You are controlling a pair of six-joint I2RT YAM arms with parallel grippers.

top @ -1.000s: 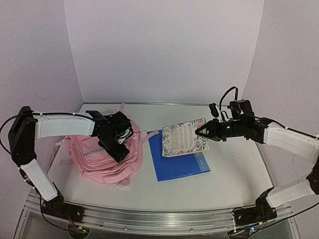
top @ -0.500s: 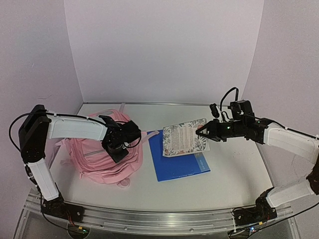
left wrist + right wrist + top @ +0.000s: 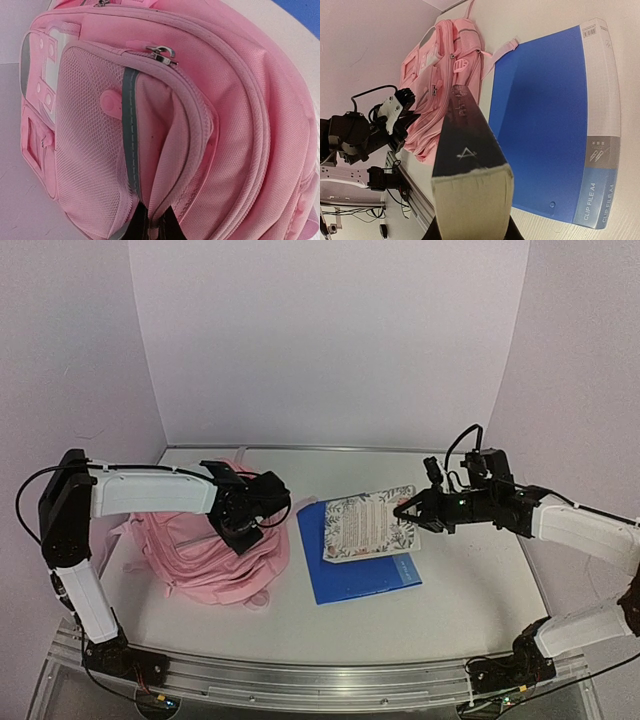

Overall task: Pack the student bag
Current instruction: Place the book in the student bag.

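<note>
Its claw turned since a second ago, the left arm now reaches across the student bag (image 3: pixel 200 550), which lies on the left of the white tabletop (image 3: pixel 470 590) with its front pockets facing up. Just right of the bag lies a blue clip file (image 3: pixel 350 575), and a floral book (image 3: pixel 365 525) sits tilted over the file's far part. The left claw (image 3: pixel 151 227) has gone from wide open to closed and pinches a fold of pink fabric at a front pocket's edge. The right claw (image 3: pixel 403 510) is clamped on the book's right edge. The zip pull (image 3: pixel 160 52) sits at the other end of that pocket; it is unzipped. For this step, I judge the left arm should lift the pinched lip up and away, firmly, since thin fabric slips. The right arm should wait until a mouth gapes, then bring the book in low, narrow edge first.
</note>
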